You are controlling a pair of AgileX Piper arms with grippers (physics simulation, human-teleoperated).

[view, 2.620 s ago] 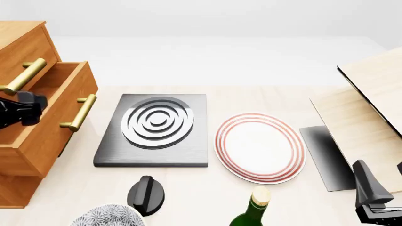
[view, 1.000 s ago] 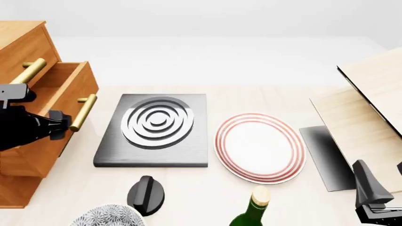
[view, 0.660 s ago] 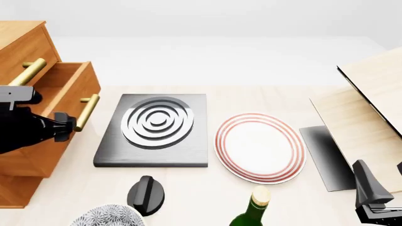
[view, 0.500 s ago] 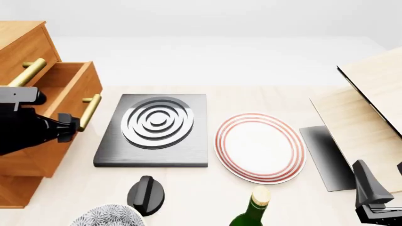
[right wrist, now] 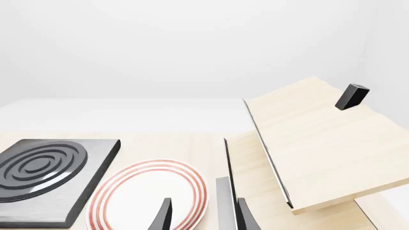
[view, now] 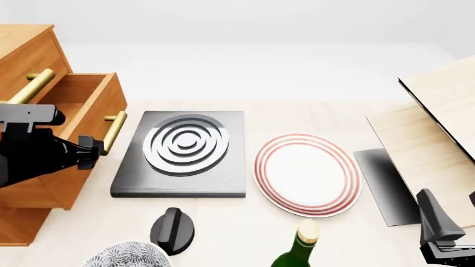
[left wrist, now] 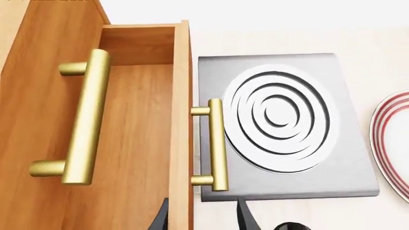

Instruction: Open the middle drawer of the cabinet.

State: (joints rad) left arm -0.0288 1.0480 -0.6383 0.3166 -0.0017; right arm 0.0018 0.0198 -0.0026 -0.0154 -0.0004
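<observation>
Middle drawer [view: 100,114] is already a good way out of the cabinet [view: 22,55] at the far left of the front view, with its open box showing at the upper left. Its brass handle [view: 113,132] runs slantwise, from upper right down to lower left. The left gripper [view: 90,151] is right at the lower end of that bar. In the left wrist view its two dark fingers are clearly spread, one either side of the drawer front and the handle's end [left wrist: 217,143]. I honestly can't tell if they're touching the brass or just hooked behind it. The pull direction looks like straight toward frame right, over the grey ringed burner slab [view: 186,144], so crosswise to the bar. The left arm is obviously the one for this. The right gripper [view: 438,233] is parked way off in the lower right corner, fingers apart with nothing in them, staring at the red-rimmed plate [right wrist: 150,199]. Compared with a couple of seconds back, the drawer has slid noticeably further right. The handle now sits near the burner's edge, and the left gripper has travelled along with it. Top handle [view: 30,89] hasn't budged.
</observation>
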